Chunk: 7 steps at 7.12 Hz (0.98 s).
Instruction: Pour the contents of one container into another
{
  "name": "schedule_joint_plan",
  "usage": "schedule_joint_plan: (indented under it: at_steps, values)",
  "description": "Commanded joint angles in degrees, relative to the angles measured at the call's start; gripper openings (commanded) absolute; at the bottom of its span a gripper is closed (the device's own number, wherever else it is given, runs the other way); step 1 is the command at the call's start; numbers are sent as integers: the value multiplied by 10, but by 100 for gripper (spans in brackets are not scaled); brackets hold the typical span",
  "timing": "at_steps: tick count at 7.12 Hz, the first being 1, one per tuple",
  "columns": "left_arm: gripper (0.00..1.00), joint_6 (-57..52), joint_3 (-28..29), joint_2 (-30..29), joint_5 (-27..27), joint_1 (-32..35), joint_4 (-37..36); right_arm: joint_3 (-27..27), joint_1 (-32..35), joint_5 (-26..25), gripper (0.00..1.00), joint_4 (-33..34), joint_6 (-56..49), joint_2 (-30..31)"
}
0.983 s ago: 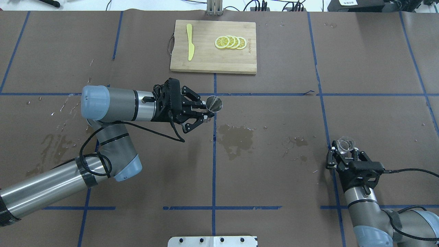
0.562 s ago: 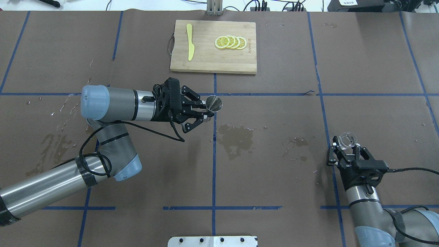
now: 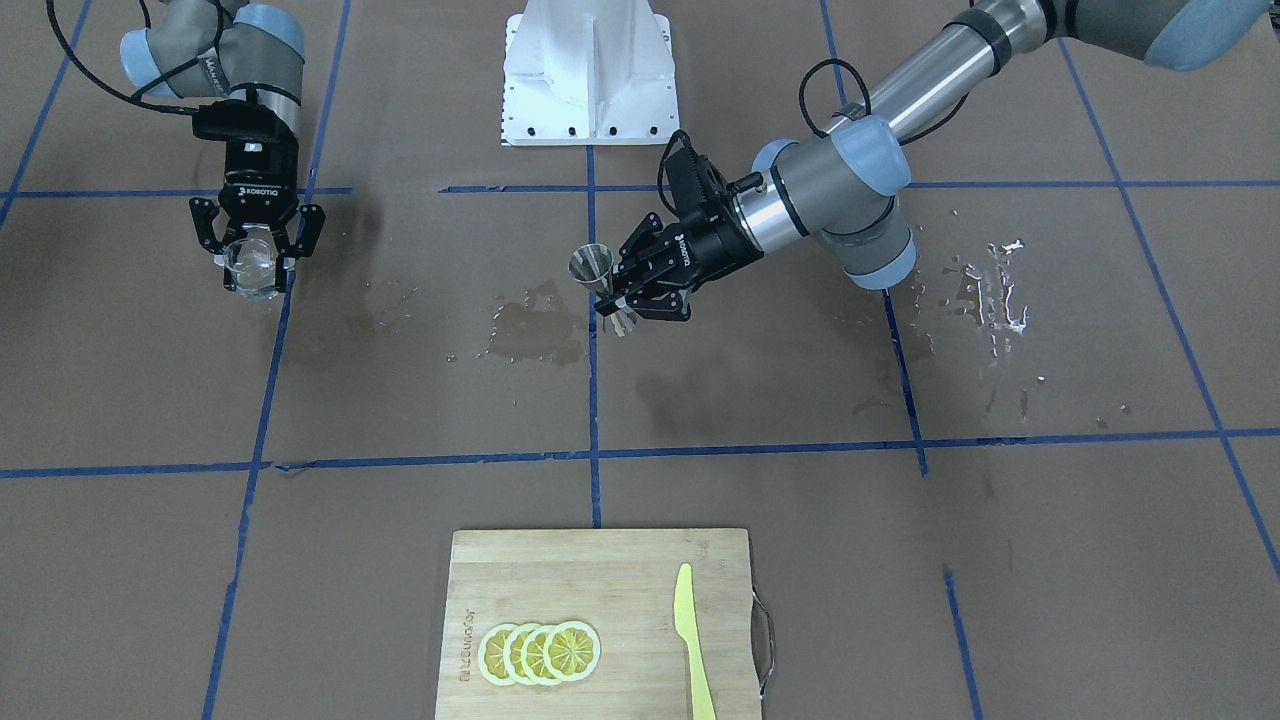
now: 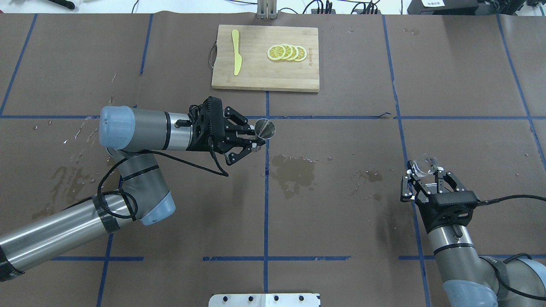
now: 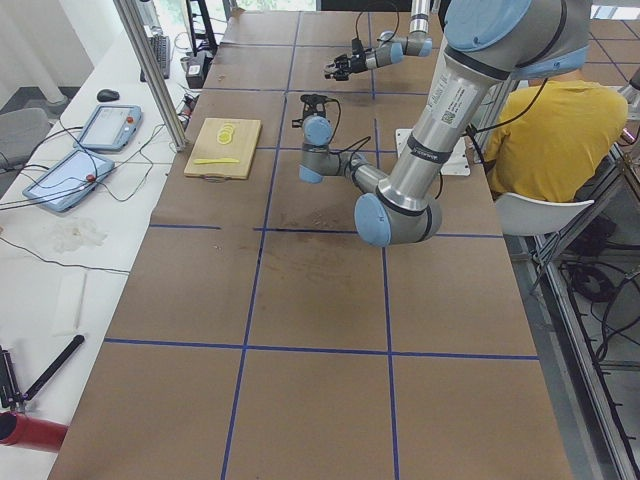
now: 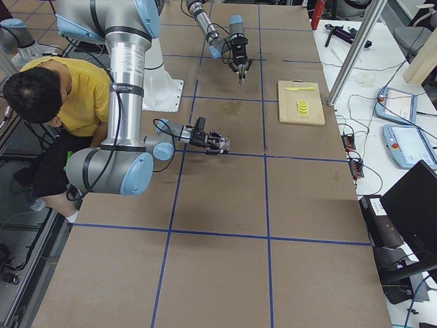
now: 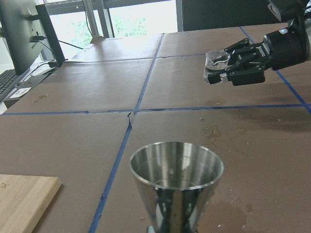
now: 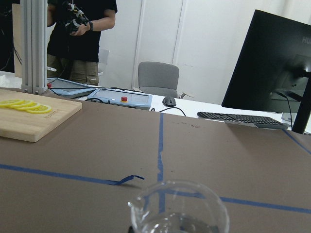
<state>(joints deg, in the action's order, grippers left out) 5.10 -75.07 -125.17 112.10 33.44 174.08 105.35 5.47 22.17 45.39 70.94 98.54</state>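
1. The left tool (image 3: pixel 618 297) is clamped on the narrow waist of the steel jigger (image 3: pixel 592 267). It holds it upright, wide mouth up, lifted off the bench (image 4: pixel 341 76) near the middle, right over the blue tape line (image 4: pixel 266 204).
2. The right tool (image 4: pixel 424 175) has its fingers closed on the sides of the clear cup (image 4: pixel 423 163), rim up. It's held in the air over the robot's right part of the bench. Can't really tell from these shots how much is in it.
3. Cup and jigger are well apart. From the left wrist view, the cup sits way off in the distance behind the jigger's rim.
4. Between the two tools, the brown paper has wet patches (image 4: pixel 293 172) and some smaller splashes beside them.
5. On the far side from the robot there's a wooden cutting board (image 4: pixel 256 76). It holds a fanned row of lemon slices (image 4: pixel 286 52) and a yellow knife (image 4: pixel 236 52) lying apart from them.
6. The side views show a person in a yellow shirt (image 5: pixel 545 130) sitting behind the robot's base.
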Motion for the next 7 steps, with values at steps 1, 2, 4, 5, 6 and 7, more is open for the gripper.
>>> schedule_joint_plan:
  at_steps: [1,2,4,5,6,7]
  values:
    - [0,1,-1,5,0,0,6,2,54,73,0,-96,-159,-25]
    - [0,1,-3,8,0,-1,6,1,83,107,0,-96,-214,-74]
    - [0,1,-3,8,0,-2,7,-1,117,146,0,-37,-259,-163]
    - [0,2,-3,7,0,-3,7,1,135,192,0,41,-260,-223]
    - [0,3,-3,7,0,-3,7,2,139,211,0,79,-270,-264]
    - [0,10,-3,6,0,-5,6,2,140,233,0,115,-281,-300]
